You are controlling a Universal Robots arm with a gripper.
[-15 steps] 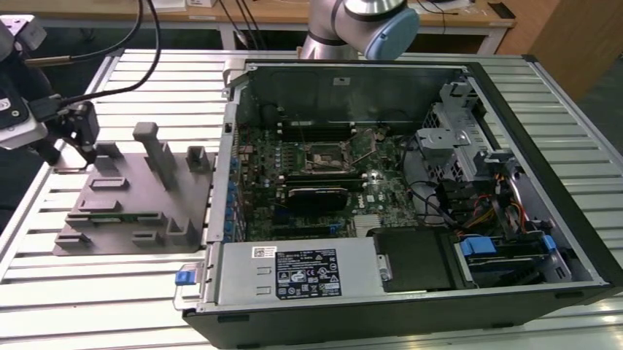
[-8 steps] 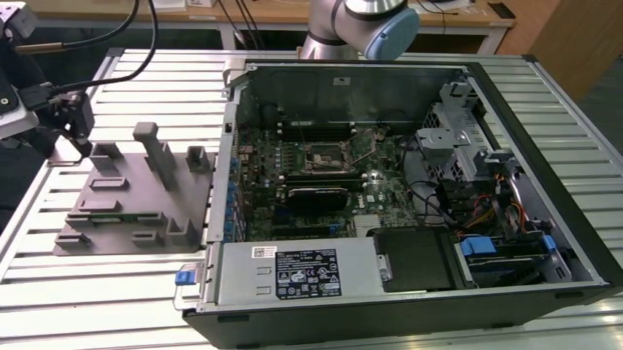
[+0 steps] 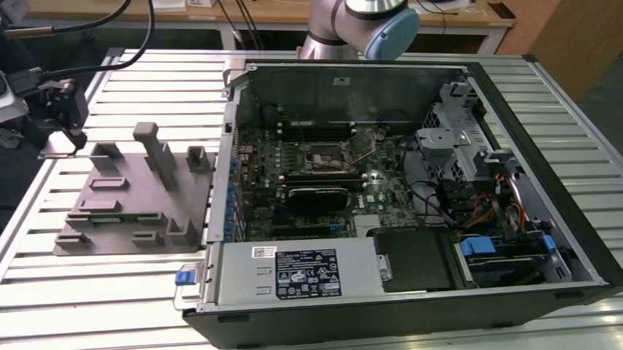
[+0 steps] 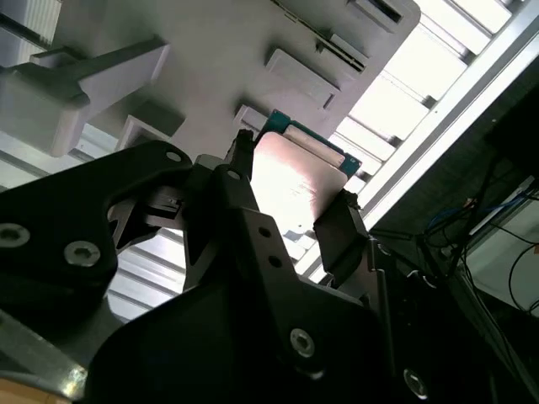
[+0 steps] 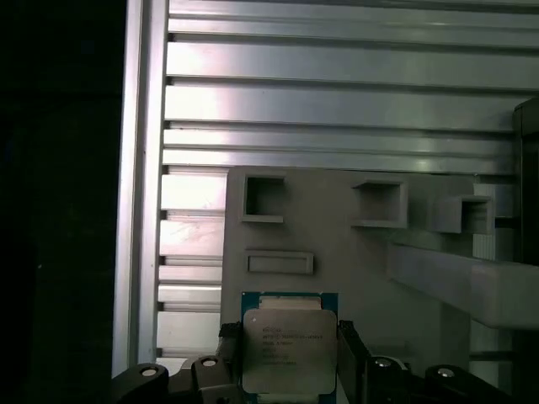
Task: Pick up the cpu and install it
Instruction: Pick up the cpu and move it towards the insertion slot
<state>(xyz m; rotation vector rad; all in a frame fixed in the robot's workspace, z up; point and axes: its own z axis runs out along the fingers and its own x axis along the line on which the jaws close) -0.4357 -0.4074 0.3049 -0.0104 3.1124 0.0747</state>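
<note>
Slatted metal surface (image 3: 146, 73), grey fixture block (image 3: 127, 197) at the exterior view's left. Over it, tool (image 5: 289, 362) clamped on cpu (image 5: 289, 337) by opposite edges. Likely light, stiff, slick-topped, fragile; rims the safest hold.

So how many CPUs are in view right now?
1: the cpu, held in the gripper by the grey fixture block. Whether the motherboard socket holds another, I cannot tell.
</note>
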